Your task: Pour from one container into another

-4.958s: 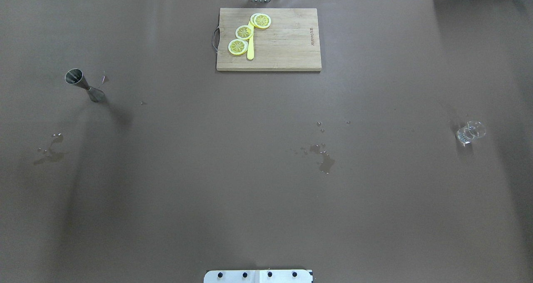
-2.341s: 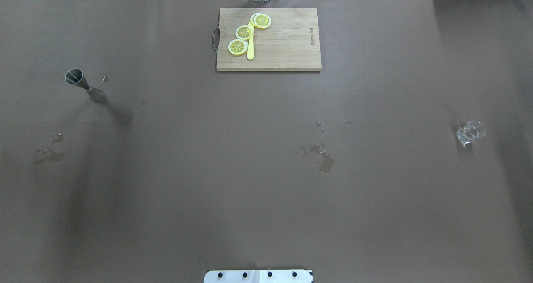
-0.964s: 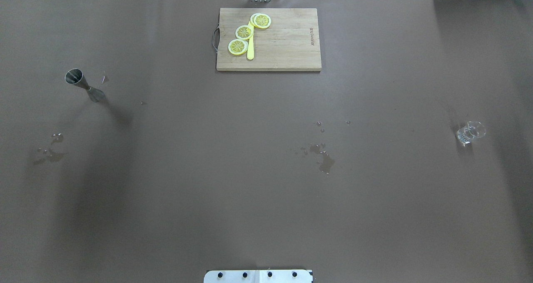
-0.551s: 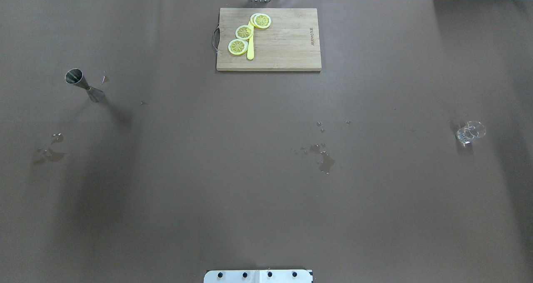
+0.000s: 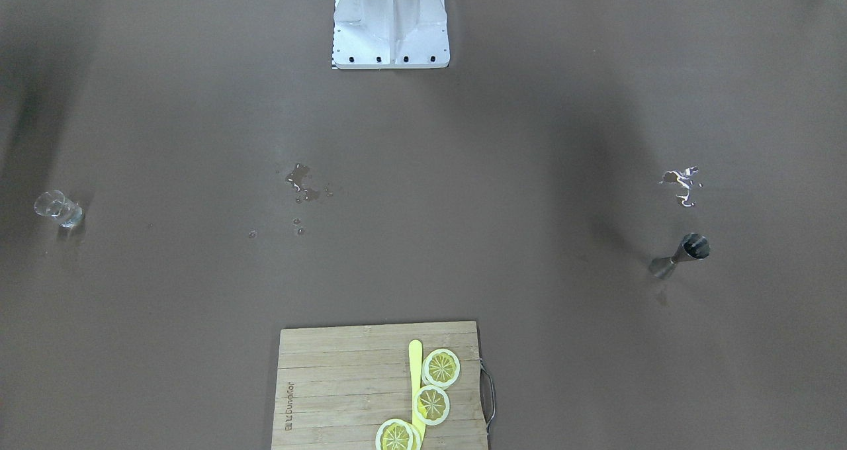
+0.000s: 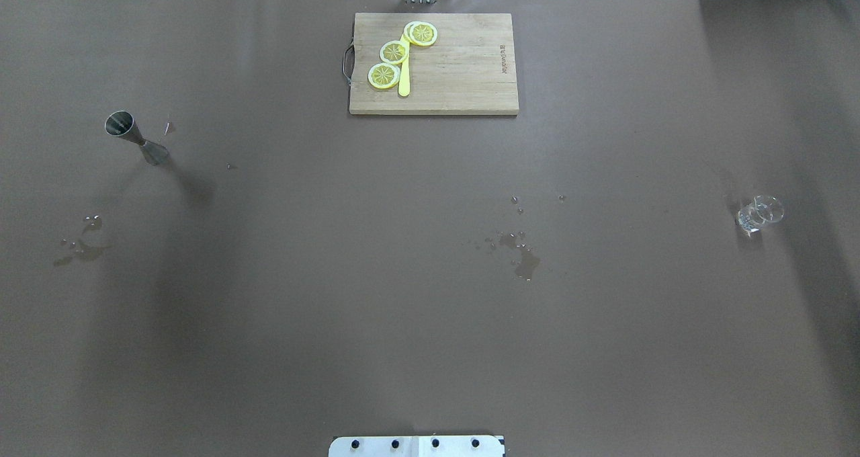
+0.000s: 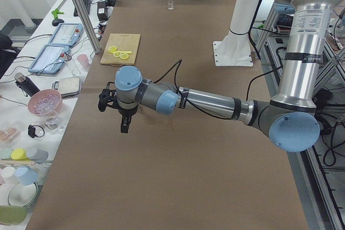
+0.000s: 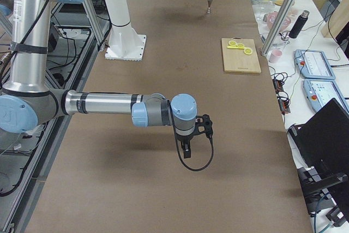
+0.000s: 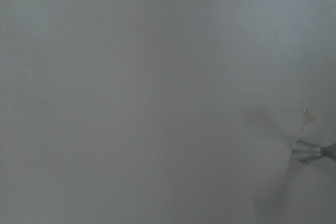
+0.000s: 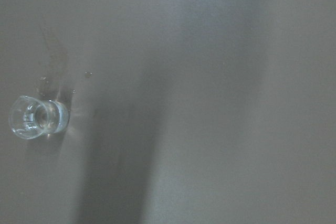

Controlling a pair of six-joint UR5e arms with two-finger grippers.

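A steel jigger stands upright on the table's left side, also seen in the front view and at the right edge of the left wrist view. A small clear glass stands far right, seen too in the right wrist view. Neither arm appears in the overhead or front view. My left gripper hangs above the table only in the exterior left view, and my right gripper only in the exterior right view. I cannot tell whether either is open or shut. Neither holds anything I can see.
A wooden cutting board with lemon slices and a yellow knife lies at the far middle. Water spills mark the brown cover, and another wet patch lies near the jigger. The robot's base plate sits at the near edge.
The jigger, glass and board have not moved. Only the soft arm shadows on the table's left and right sides have shifted slightly.
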